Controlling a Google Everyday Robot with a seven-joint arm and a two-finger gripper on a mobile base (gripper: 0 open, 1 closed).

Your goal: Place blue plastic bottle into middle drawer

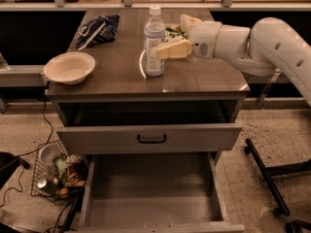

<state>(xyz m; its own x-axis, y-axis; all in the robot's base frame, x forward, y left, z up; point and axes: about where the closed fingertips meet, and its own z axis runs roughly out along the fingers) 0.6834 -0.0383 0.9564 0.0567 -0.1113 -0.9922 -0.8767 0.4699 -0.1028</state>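
Observation:
The blue plastic bottle (154, 41), clear with a white cap and a label, stands upright near the middle of the cabinet top. My gripper (171, 36) comes in from the right on a white arm. It is open, just right of the bottle. Its near cream finger (173, 48) reaches the bottle's right side; the far finger (187, 20) is behind it. The middle drawer (97, 178) is pulled out, wide and deep with a bare grey floor. Above it sits a shallower drawer with a dark bar handle (151, 139), slightly out.
A white bowl (69, 67) sits at the top's left front. A dark blue snack bag (97, 27) lies at the back left. A wire basket with clutter (56, 176) stands on the floor left of the drawer. Black chair legs (266, 176) are at the right.

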